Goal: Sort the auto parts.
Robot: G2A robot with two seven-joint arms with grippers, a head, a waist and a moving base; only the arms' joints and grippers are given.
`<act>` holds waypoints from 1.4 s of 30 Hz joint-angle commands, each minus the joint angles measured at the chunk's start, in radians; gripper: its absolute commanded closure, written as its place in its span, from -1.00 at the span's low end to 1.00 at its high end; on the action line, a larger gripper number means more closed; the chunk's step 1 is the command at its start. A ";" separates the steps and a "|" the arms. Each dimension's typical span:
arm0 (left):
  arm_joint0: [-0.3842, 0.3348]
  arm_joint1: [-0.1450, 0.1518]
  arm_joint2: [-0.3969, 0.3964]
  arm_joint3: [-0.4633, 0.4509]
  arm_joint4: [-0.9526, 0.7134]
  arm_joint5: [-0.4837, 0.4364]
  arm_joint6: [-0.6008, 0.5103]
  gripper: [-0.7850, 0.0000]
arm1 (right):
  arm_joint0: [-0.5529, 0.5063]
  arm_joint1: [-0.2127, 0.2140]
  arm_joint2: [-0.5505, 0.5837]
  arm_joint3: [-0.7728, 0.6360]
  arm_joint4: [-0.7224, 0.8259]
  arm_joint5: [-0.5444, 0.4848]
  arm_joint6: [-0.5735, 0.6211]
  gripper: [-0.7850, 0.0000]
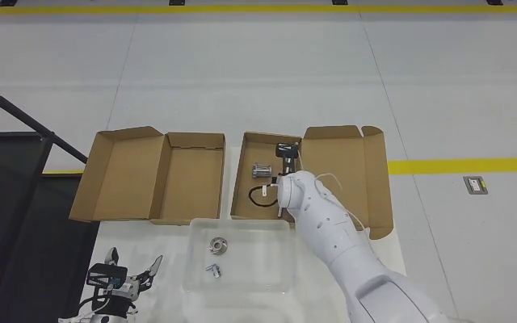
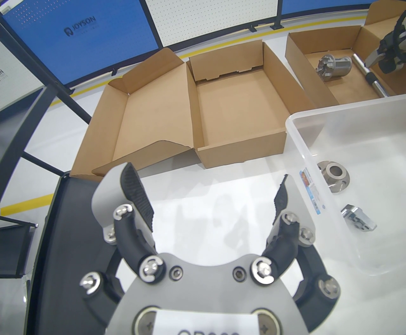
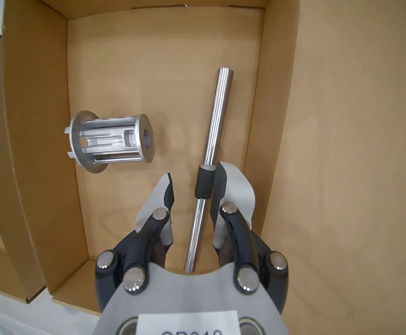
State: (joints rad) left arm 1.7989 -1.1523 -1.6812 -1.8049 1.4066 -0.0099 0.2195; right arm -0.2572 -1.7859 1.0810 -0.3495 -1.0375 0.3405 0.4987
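The right gripper [image 3: 194, 174] stands narrowly parted astride the rod [image 3: 218, 117] — its palm hides the rod's near end — while the left gripper [image 2: 206, 174] gapes wide, holding nothing.

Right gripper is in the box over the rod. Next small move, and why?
Probably raise the right gripper straight out of the cardboard box: its jaws stand open and the steel rod seems to lie on the box floor, already sorted.

Blue panel [image 2: 79, 28] is carrying dark lettering; bin sticker [image 2: 312, 187] is showing illegible print; left wrist label [image 2: 206, 326], right wrist label [image 3: 188, 323] are showing cropped characters.
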 commanded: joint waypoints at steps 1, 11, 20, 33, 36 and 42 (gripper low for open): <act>0.000 0.000 0.000 0.000 0.000 0.000 0.000 -1.00 | -0.008 0.000 0.004 -0.025 0.010 -0.020 -0.019 0.27; 0.000 0.000 0.000 0.000 0.000 0.000 0.000 -1.00 | -0.227 0.052 0.053 -0.479 -0.045 -0.113 -0.072 0.30; -0.009 0.012 -0.050 -0.030 0.037 -0.172 0.008 -1.00 | -0.683 0.133 0.112 -1.226 -0.204 -0.381 0.137 0.15; -0.126 0.071 -0.150 -0.214 0.371 -0.651 -0.057 -1.00 | -1.020 0.210 0.225 -1.590 -0.207 -0.884 0.172 -1.00; -0.187 0.082 -0.117 -0.241 0.442 -0.752 -0.103 -1.00 | -1.094 0.225 0.267 -1.644 -0.204 -0.931 0.160 -1.00; -0.248 0.090 -0.074 -0.246 0.479 -0.838 -0.156 -1.00 | -1.135 0.233 0.293 -1.673 -0.214 -0.943 0.159 -1.00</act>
State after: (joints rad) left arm 1.5476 -1.0620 -1.7532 -2.0505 1.8867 -0.8523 0.0607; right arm -1.3935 -1.5528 1.3751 -2.0234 -1.2514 -0.6033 0.6578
